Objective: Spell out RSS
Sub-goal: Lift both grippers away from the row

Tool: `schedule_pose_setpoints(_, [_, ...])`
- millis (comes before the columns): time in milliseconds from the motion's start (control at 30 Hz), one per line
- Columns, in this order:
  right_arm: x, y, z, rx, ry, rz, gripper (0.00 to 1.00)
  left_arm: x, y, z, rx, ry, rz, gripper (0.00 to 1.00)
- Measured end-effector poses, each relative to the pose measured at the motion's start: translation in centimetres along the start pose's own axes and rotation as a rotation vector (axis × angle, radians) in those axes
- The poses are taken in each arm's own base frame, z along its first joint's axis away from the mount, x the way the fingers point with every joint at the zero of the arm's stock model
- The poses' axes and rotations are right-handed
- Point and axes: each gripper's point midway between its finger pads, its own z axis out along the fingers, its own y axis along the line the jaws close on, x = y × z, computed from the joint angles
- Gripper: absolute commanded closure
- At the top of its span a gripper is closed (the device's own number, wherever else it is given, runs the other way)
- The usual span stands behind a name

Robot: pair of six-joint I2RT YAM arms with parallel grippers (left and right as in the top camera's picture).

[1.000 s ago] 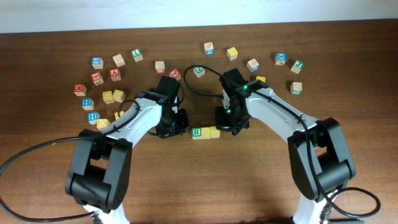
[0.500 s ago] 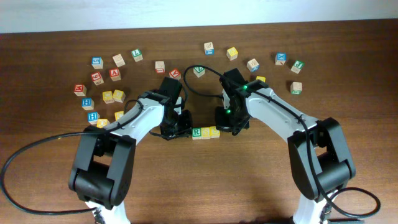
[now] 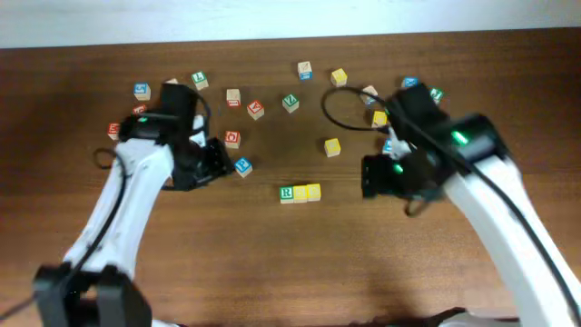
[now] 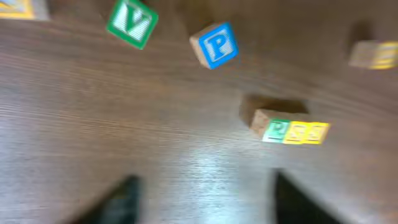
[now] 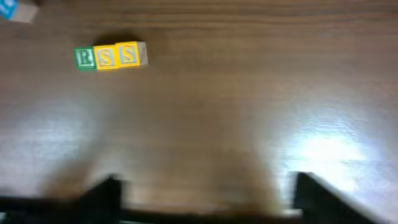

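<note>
overhead: the rss row (image 3: 300,193) sits just below the middle of the frame on the wooden table (image 3: 272,272). the r cube (image 3: 287,193), green-bordered, is at the left end, and two yellow s cubes (image 3: 314,192) run to its right, all three touching in one line. the left claw (image 3: 216,160) is up and to the left of the row, apart from it, with a blue cube (image 3: 242,166) just beside its tip. the right claw (image 3: 370,177) is to the right of the row, also apart. i cannot tell either opening from this height. a loose yellow cube (image 3: 332,146) lies above and right of the row. more cubes are scattered across the upper part of the frame.

left wrist: blurred. the left claw's fingers (image 4: 121,199) show as dark shapes at the bottom left and bottom right, partly open with only bare wood between them. the rss row (image 4: 289,132) is right of centre, its letters just legible, nothing touching it. a blue p cube (image 4: 214,45) is above it near the top, and a green v cube (image 4: 132,23) is in the upper left. a smeared yellow block (image 4: 373,55) sits at the right edge.

right wrist: also soft. the right claw's fingers (image 5: 99,196) sit in the bottom corners, spread wide, gripping nothing. the rss row (image 5: 107,57) is in the upper left, reading r, s, s from left to right, cubes flush together. a blue-faced cube (image 5: 12,9) clips the top left corner.
</note>
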Motion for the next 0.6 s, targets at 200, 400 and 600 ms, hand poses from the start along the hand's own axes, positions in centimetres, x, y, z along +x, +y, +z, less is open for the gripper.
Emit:
schedule_pose_setpoints(200, [8.3, -1.6, -7.3, -0.129, -0.278, -0.042, 0.02, 0.2, 0.2, -2.6, 0.015, -0.052, 0.0, 0.01])
schedule_pose_setpoints(400, [10.4, -2.7, -8.2, -0.166, -0.334, -0.007, 0.02, 0.2, 0.1, -2.6, 0.016, -0.054, 0.0, 0.01])
schedule_pose_setpoints(600, [11.1, -4.6, -7.6, -0.065, -0.313, 0.005, 0.02, 0.2, 0.1, -2.6, 0.016, -0.054, 0.0, 0.01])
